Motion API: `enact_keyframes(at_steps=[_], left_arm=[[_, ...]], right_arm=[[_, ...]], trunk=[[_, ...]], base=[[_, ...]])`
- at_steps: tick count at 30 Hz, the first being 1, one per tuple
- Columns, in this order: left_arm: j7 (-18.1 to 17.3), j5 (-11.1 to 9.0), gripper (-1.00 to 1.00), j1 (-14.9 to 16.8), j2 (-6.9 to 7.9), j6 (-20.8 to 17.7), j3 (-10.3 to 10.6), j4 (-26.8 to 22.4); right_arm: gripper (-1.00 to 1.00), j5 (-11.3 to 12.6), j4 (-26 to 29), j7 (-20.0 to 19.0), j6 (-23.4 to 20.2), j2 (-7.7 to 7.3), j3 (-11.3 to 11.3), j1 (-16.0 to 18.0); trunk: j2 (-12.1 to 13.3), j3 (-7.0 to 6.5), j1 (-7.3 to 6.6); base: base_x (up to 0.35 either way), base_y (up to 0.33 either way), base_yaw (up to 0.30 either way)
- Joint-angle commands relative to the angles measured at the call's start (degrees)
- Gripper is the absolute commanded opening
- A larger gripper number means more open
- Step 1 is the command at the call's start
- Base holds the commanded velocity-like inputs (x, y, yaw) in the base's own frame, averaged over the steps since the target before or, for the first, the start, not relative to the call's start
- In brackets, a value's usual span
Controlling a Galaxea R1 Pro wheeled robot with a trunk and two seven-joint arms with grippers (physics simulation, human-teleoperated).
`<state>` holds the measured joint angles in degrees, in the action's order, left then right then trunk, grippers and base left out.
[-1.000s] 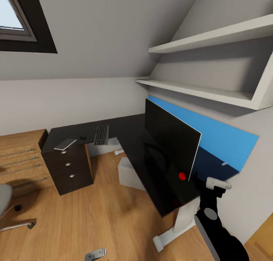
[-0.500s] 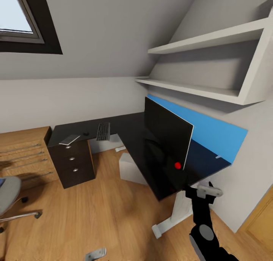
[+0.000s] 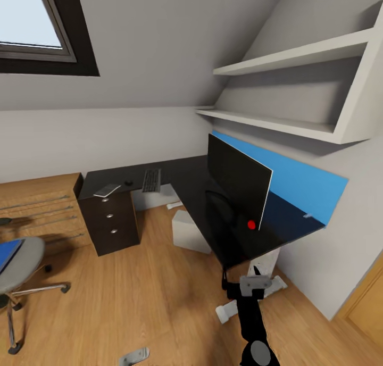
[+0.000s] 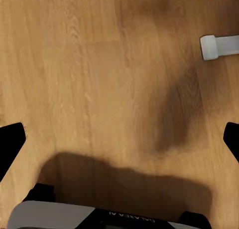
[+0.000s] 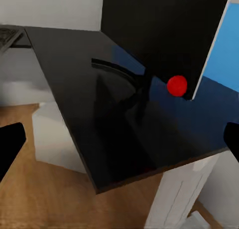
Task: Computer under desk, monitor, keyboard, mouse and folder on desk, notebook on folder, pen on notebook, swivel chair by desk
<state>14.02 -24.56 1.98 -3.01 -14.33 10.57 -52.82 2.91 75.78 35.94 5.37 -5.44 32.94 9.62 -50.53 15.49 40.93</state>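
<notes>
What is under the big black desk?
A light grey computer box sits on the floor under the desk, beside a black drawer unit. The desktop hides the computer's top.

Counting what's showing in the head view: one desk (image 3: 183, 180), one monitor (image 3: 236, 182) sitting on it, one keyboard (image 3: 151, 180), one mouse (image 3: 128, 183), one notebook (image 3: 107, 190). One drawer unit (image 3: 114, 222) carrying three silver knobs. One grey computer (image 3: 189, 232) sitting under the desk. One swivel chair (image 3: 18, 259) with one blue folder (image 3: 8, 253) lying on it. Two wall shelves (image 3: 298, 55). One skylight (image 3: 37, 31). One wooden shelf unit (image 3: 40, 211). One red dot (image 3: 251, 224) showing on the monitor.
</notes>
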Motion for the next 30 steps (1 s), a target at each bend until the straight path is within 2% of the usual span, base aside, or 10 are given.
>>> enact_keyframes(at_steps=[1, 2, 3, 7, 9, 18, 19, 20, 24, 30], left_arm=[[0.48, -0.57, 1.00, 0.04, 0.04, -0.15, 0.16, -0.09], [0.48, -0.57, 1.00, 0.04, 0.06, -0.16, 0.16, -0.09], [0.48, -0.57, 1.00, 0.04, 0.09, -0.12, 0.11, -0.09], [0.53, -0.57, 1.00, 0.04, 0.11, -0.09, 0.07, -0.09], [0.55, -0.57, 1.00, 0.04, 0.11, -0.08, 0.05, -0.09], [0.57, -0.57, 1.00, 0.04, 0.25, 1.63, -0.59, -0.09], [0.57, -0.57, 1.00, 0.04, 0.26, 2.55, -0.70, -0.07], [0.58, -0.63, 1.00, 0.04, 0.26, 3.98, -0.84, 0.12], [0.51, -0.43, 1.00, 0.04, 0.13, 6.58, -0.60, -0.83], [0.42, -0.56, 1.00, 0.04, 0.55, 8.27, -0.50, 2.67]], right_arm=[[1.00, 0.26, -2.50, 0.25, 1.89, 0.88, 0.97, 0.10], [1.00, 0.18, -3.78, 0.22, 2.72, 1.54, 1.32, 0.11], [1.00, -2.61, -11.48, 0.10, 8.93, 6.09, 2.38, 0.13], [1.00, -10.77, -20.17, 0.16, 17.49, 9.68, 2.80, 0.14], [1.00, -12.45, -22.97, 0.17, 18.94, 10.97, 2.78, 0.14], [1.00, -13.57, -35.28, -0.01, 20.66, 13.27, 2.73, 0.14], [1.00, -13.56, -38.62, -0.07, 21.40, 13.57, 2.70, 0.17], [1.00, -13.55, -45.56, -0.20, 24.42, 13.75, 2.60, 0.21], [1.00, -13.61, -56.45, -0.38, 29.37, 13.46, 2.48, 0.23], [1.00, -13.63, -62.44, -2.53, 32.38, 13.27, 2.44, 0.23]], trunk=[[-0.06, 0.12, 0.01], [-0.06, 0.17, 0.01], [-0.06, 0.23, 0.01], [-0.06, 0.47, 0.01], [-0.06, 0.59, 0.01], [-0.06, 1.16, 0.01], [-0.06, 1.23, 0.01], [-0.06, 1.25, 0.01], [-0.06, 1.30, 0.01], [-0.06, 1.30, 0.01]], base=[[-0.007, 0.000, 0.208], [-0.005, 0.000, 0.210], [-0.001, 0.000, 0.210], [-0.001, 0.000, 0.207], [0.000, 0.000, 0.203], [0.000, 0.000, 0.202], [0.000, 0.000, 0.201], [0.000, 0.000, 0.084], [0.000, 0.000, 0.035], [0.000, 0.000, 0.004]])
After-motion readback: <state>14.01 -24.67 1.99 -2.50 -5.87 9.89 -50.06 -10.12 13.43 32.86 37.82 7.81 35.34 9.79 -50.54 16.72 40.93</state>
